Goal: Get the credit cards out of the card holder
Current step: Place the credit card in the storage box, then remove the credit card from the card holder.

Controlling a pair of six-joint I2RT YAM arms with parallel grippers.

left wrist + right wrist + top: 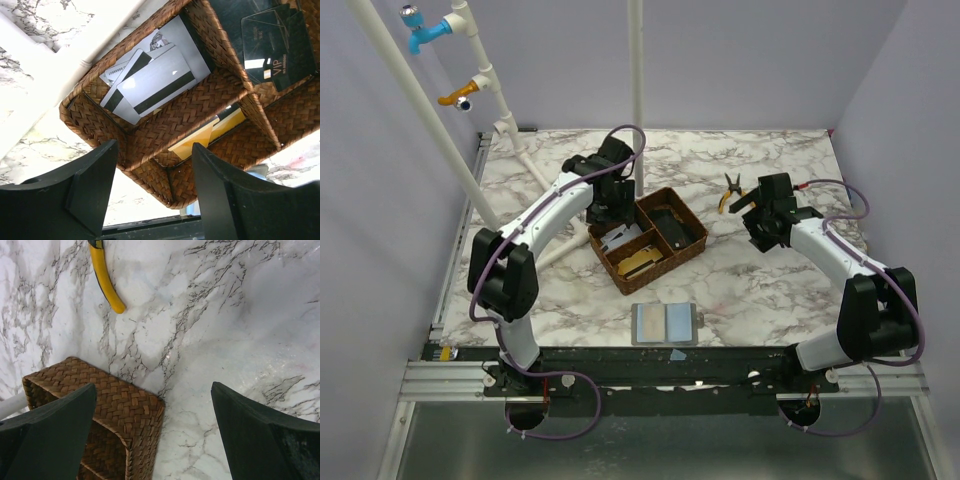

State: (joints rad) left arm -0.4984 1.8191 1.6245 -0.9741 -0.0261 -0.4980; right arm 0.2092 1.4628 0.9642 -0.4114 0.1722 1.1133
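Left hand (pixel 154 165) hung open, empty, above the woven tray (pixel 165 117) — pale credit cards (pixel 152 82) in its upper-left compartment; right hand (pixel 154 390) gaped wide; card holder (pixel 665 324) lay unfolded, lower-centre overhead.

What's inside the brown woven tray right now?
The woven tray has three compartments, which hold pale grey cards with black stripes, yellow cards and black cards. Overlap hides the lower cards, so I cannot count them.

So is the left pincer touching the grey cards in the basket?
Apart. In the left wrist view the left pincer stands open and empty, and woven basket shows between its fingers and the grey striped cards lying in their compartment.
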